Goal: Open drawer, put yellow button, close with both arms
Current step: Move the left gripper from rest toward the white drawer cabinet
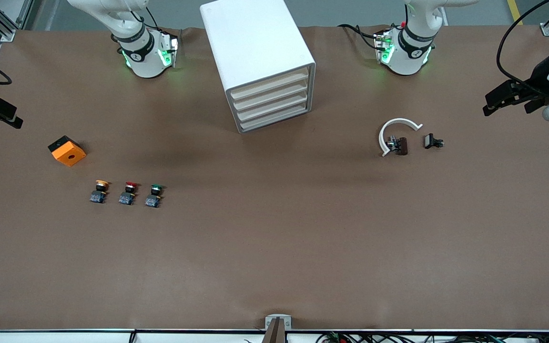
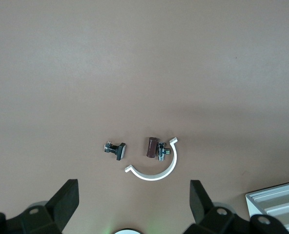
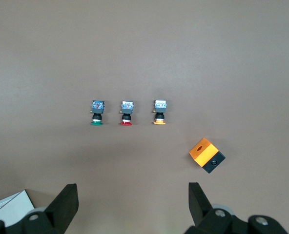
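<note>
**Drawer shut, yellow button untouched, both arms waiting**

The cabinet (image 1: 260, 62) stands between the two arm bases, its top drawer (image 1: 269, 85) closed, front facing the front camera and angled slightly toward the left arm's end. The yellow button (image 1: 99, 190) lies on the table (image 1: 274, 247), nearer the front camera than the cabinet, toward the right arm's end, first in a row with the red button (image 1: 128, 192) and green button (image 1: 154, 195).

It looks small, light and rigid. Its long axis runs cap to base, the cap pointing toward the cabinet's row; the narrow black neck or the squarer base should give the surest hold, since the rounded cap may slip.

The right end effector (image 3: 133, 204) hangs wide open and empty above the table, the buttons in its view. The left end effector (image 2: 134, 207) is likewise spread wide and empty, high over the table near a white clip (image 2: 156, 168).
</note>
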